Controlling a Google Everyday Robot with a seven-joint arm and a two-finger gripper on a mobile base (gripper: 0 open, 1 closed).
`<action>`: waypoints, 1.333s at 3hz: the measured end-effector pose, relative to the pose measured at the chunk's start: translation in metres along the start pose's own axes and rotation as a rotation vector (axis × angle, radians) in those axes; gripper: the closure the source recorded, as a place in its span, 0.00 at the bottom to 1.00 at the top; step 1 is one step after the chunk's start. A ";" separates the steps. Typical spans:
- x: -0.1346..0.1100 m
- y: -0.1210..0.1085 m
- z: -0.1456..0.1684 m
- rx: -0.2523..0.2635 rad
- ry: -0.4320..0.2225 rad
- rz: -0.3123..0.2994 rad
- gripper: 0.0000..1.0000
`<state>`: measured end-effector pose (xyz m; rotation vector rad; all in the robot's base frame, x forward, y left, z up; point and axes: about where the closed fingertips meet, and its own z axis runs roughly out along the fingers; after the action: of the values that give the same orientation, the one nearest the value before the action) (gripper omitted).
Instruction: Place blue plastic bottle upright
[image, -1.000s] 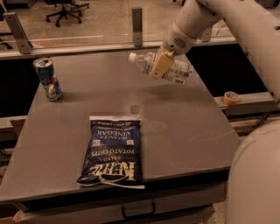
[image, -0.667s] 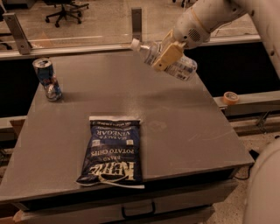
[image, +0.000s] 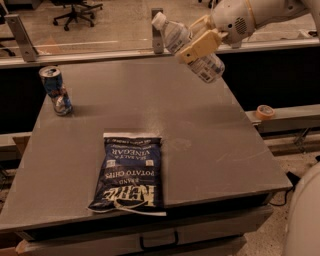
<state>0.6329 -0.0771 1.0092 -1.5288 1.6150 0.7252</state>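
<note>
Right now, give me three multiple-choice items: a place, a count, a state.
1. The drink can stands where? A) near right corner B) far left corner of the table C) on the floor
2. How many things rest on the table? A) two B) one C) four
3. The blue plastic bottle is: A) standing B) lying flat C) held tilted in the air
B: it is upright at far left. A: only can and chip bag. C: the gripper, above the far right, is shut on it.
</note>
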 end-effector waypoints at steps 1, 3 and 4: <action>0.016 -0.003 0.011 -0.016 -0.116 0.062 1.00; 0.058 0.012 -0.020 0.067 -0.503 0.154 1.00; 0.070 0.016 -0.043 0.122 -0.633 0.143 1.00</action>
<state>0.6129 -0.1490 0.9715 -0.9627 1.2592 1.0418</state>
